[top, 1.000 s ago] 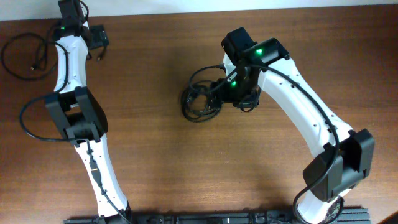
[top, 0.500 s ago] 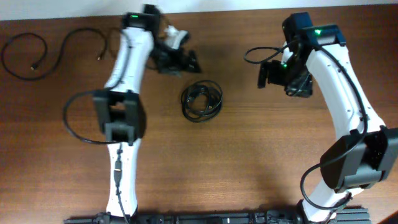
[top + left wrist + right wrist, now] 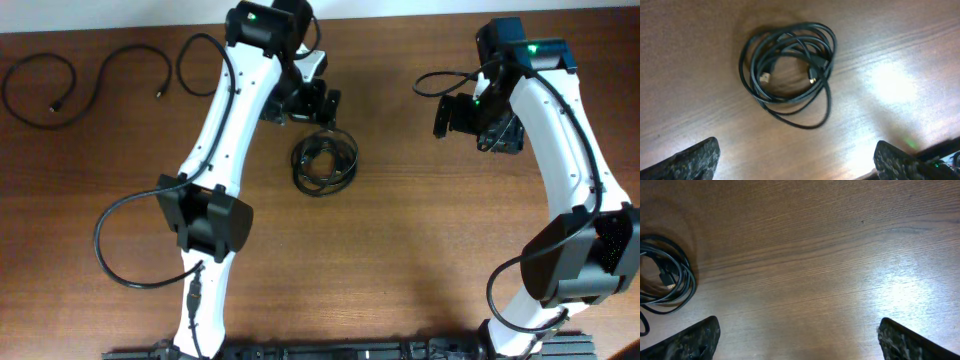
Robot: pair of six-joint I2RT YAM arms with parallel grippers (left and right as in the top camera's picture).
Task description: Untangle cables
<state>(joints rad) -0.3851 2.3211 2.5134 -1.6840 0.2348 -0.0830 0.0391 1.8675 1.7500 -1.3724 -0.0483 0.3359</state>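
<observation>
A coiled black cable bundle (image 3: pixel 324 163) lies on the wooden table near its middle. It shows in the left wrist view (image 3: pixel 788 65) with both plug ends inside the coil, and at the left edge of the right wrist view (image 3: pixel 665 282). My left gripper (image 3: pixel 310 103) hovers just behind the bundle, open and empty (image 3: pixel 796 160). My right gripper (image 3: pixel 478 120) is open and empty (image 3: pixel 799 337), well right of the bundle. A second black cable (image 3: pixel 130 65) lies spread out at the back left, one (image 3: pixel 38 90) end curled at the far left.
A black cable of the right arm (image 3: pixel 440 80) loops out beside its wrist. A black rail (image 3: pixel 330 352) runs along the front edge. The left arm (image 3: pixel 215 170) reaches across the left half of the table.
The left arm swung from the back left to just behind the bundle. The right gripper pulled away from the bundle to the right and now hovers there, open.
</observation>
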